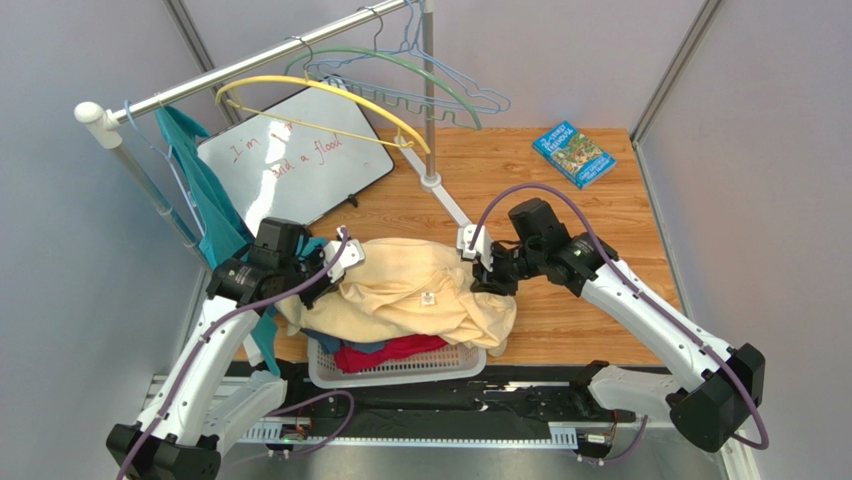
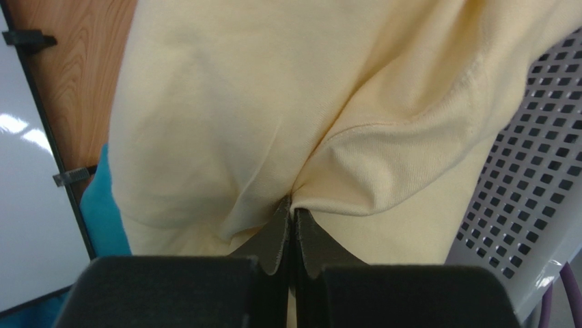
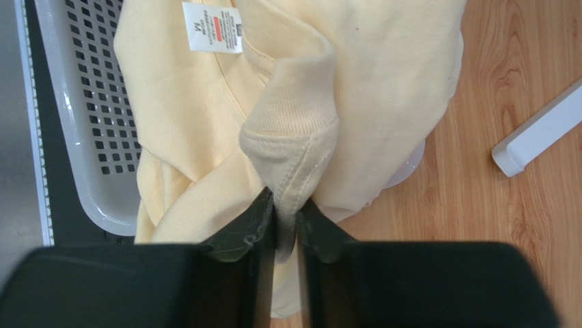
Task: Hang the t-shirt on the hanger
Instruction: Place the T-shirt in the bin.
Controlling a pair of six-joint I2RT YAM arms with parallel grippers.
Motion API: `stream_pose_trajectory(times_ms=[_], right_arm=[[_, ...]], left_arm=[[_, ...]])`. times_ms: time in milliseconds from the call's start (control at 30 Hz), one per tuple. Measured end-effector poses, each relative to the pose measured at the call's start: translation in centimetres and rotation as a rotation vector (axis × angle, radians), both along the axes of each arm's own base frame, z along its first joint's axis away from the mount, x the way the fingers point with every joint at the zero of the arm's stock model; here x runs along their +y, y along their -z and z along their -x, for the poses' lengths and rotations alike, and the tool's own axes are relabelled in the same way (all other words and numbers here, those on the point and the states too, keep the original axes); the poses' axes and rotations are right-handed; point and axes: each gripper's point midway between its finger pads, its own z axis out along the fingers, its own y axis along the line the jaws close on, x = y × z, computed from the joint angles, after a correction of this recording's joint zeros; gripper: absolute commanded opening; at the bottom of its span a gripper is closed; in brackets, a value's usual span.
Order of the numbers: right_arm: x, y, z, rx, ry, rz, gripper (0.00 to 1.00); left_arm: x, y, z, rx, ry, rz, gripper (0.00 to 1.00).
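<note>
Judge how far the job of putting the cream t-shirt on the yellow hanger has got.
Done: the left end effector pinches a fold of the t-shirt, the right end effector its ribbed collar. In hand: the shirt lies bunched over the basket, not yet raised. Remaining: the hanger hangs bare on the rail; the shirt must go onto it.

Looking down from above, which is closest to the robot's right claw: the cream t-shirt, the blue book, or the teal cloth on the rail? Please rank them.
1. t-shirt: pinched in the right gripper, bunched to its left.
2. book: lying behind it, to the right.
3. teal garment: hanging far off on the left side.
</note>
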Motion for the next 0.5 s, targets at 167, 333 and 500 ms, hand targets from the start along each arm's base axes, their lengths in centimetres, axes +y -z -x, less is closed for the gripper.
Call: stream_pose_trajectory(times_ms=[167, 333, 500], right_arm=[[-0.4, -0.9, -1.2, -0.032, 0.057, 0.007, 0.56], [-0.6, -4.5, -2.3, -0.069, 0.133, -0.037, 0.71], [-1.6, -5.8, -0.5, -0.017, 0.19, -0.064, 0.66]], left_arm=[[0.7, -0.4, -1.3, 0.046, -0.097, 0.038, 0.27], [0.4, -2.3, -1.4, 0.022, -0.121, 0.087, 0.71], [-1.0, -5.0, 0.4, -0.069, 0.003, 0.168, 0.78]])
